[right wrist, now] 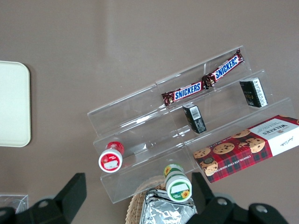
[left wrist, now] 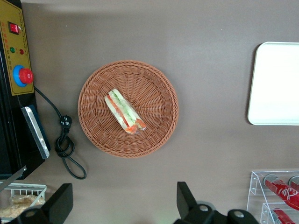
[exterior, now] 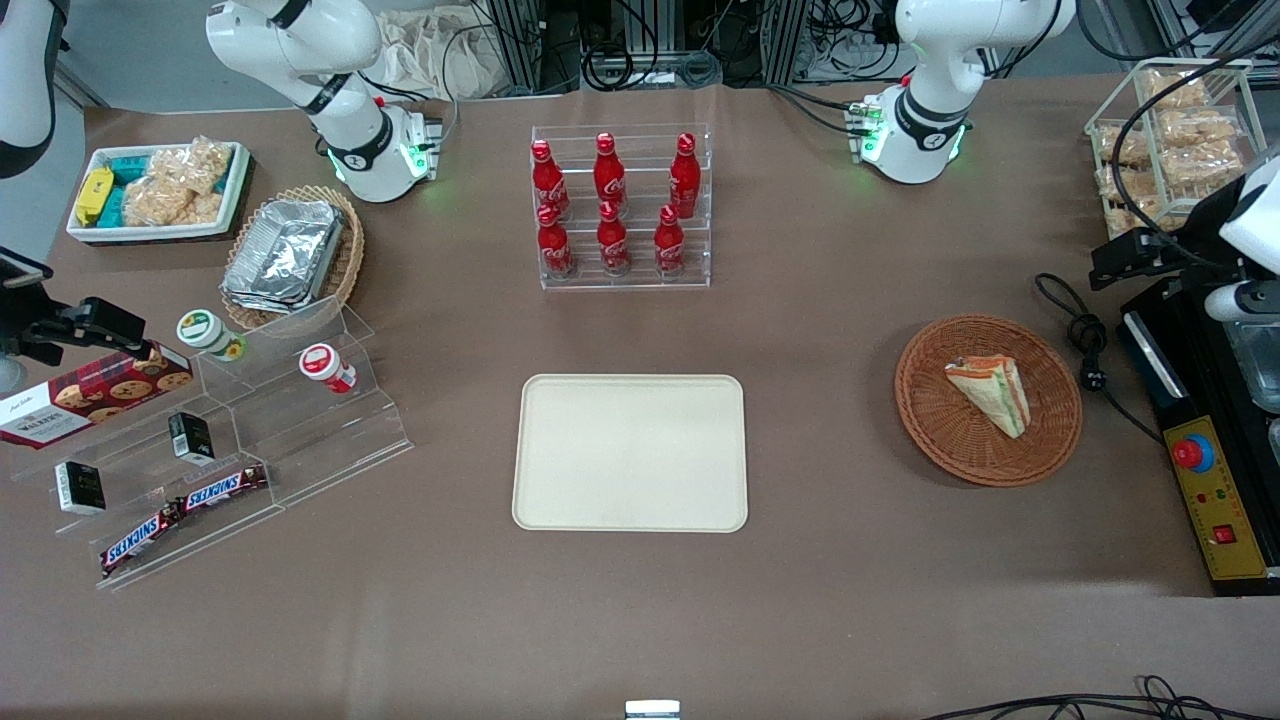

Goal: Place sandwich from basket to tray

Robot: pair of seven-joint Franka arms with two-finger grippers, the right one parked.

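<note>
The sandwich (exterior: 990, 392) (left wrist: 124, 111), a wrapped wedge with green, orange and red stripes, lies in the round reddish-brown basket (exterior: 930, 420) (left wrist: 154, 88). The cream tray (exterior: 630, 452) (left wrist: 275, 84) lies bare at the table's middle, a gap of bare table between it and the basket. My left gripper (exterior: 1120, 262) (left wrist: 122, 186) hangs high above the table at the working arm's end, a little farther from the front camera than the basket. It is open wide, with nothing between its fingers (left wrist: 184, 196), and is clear of the basket.
A black control box with a red button (exterior: 1210, 500) and a coiled black cable (exterior: 1085, 340) lie beside the basket. A clear rack of red bottles (exterior: 620, 210) stands farther from the front camera than the tray. A wire rack of snacks (exterior: 1170, 140) stands at the working arm's end.
</note>
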